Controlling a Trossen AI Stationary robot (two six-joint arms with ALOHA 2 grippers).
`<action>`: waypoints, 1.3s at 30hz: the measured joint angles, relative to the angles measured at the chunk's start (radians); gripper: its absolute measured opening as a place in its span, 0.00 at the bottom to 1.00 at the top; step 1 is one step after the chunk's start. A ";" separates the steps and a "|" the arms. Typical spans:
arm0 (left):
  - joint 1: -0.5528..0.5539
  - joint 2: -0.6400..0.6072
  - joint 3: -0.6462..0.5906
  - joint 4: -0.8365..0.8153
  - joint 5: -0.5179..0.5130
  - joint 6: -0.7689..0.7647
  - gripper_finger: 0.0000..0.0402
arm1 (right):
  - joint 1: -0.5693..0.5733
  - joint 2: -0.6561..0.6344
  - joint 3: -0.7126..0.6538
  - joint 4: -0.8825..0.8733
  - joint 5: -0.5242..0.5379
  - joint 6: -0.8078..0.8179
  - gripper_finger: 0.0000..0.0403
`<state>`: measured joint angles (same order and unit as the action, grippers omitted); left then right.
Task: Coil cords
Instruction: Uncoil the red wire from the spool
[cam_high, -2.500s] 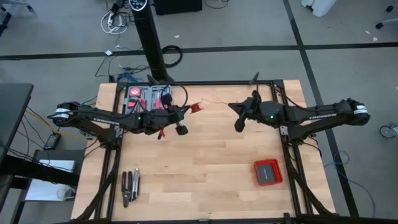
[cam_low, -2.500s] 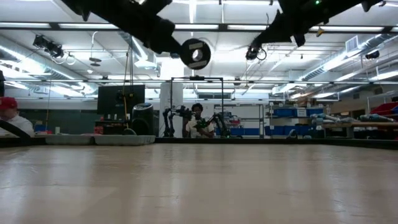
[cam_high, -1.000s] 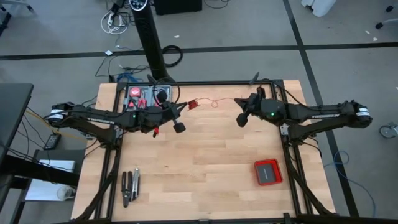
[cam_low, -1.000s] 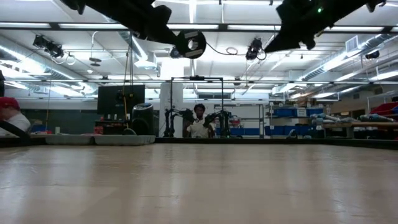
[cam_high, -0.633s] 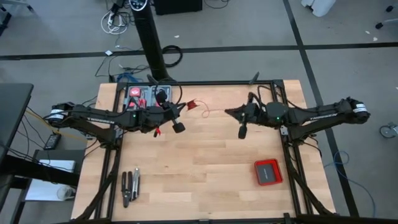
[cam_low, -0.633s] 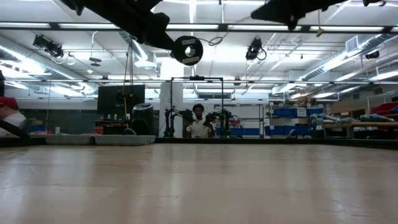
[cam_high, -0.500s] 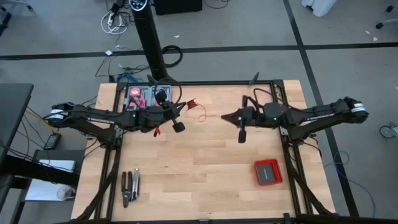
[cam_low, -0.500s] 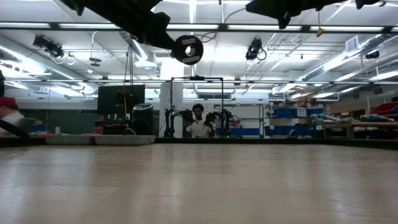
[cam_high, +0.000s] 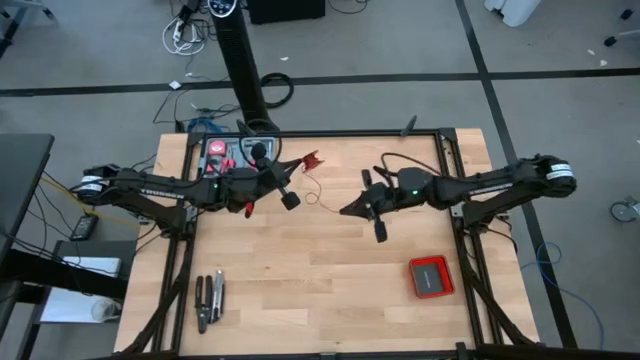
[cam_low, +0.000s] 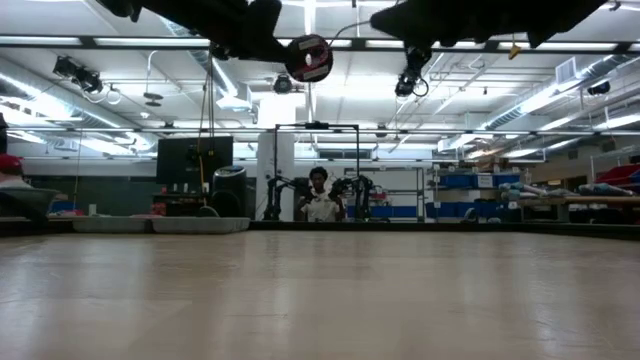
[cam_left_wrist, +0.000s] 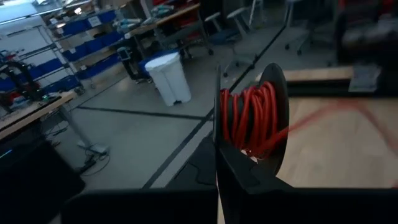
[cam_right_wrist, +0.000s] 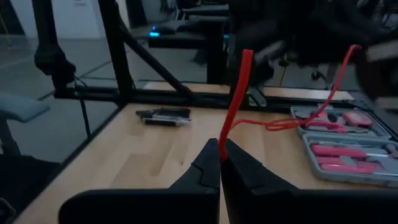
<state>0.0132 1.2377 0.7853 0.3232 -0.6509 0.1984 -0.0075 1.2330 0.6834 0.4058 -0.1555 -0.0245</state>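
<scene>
Winding: underway, by my read; neither finished nor just begun.
Left gripper (cam_high: 288, 199): upper middle of the high view, above the table, clamped on the spool (cam_left_wrist: 249, 121).
Right gripper (cam_right_wrist: 220, 163): centre of the high view, fingers together, pinching the wire (cam_right_wrist: 235, 106) near its free end.
Wire: several red turns already sit on the spool in the left wrist view; a slack stretch runs from spool to right gripper, showing as a thin red line in the high view's upper middle, well above the board.
Done: part of the wire wound, a fair share judging by the packed turns.
Left: the loose stretch between the grippers, then the tail; how long it is I cannot tell.
Count, arms: two, both at work.
Count, wires: one.
Count, spools: one.
Count, red box (cam_high: 431, 276): one, lower right of the high view, well apart from the grippers.
Count, tool case (cam_high: 228, 154): one, open, upper left of the table (cam_high: 330, 290).
Count, pliers (cam_high: 209, 299): seemingly two hand tools, lower left; exact kind unclear.
</scene>
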 joint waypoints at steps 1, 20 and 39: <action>0.000 0.000 0.000 0.012 0.020 -0.004 0.00 | -0.005 0.025 0.000 0.015 0.011 -0.002 0.00; 0.029 0.000 0.000 -0.130 0.217 -0.015 0.00 | -0.062 -0.086 0.000 -0.424 0.857 0.094 0.00; 0.058 0.000 0.000 -0.145 0.133 0.005 0.00 | 0.125 -0.372 0.000 -0.202 0.221 -0.221 0.00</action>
<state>0.0711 1.2381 0.7853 0.1782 -0.5178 0.2034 0.1178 0.8610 0.6834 0.2034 0.0651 -0.2459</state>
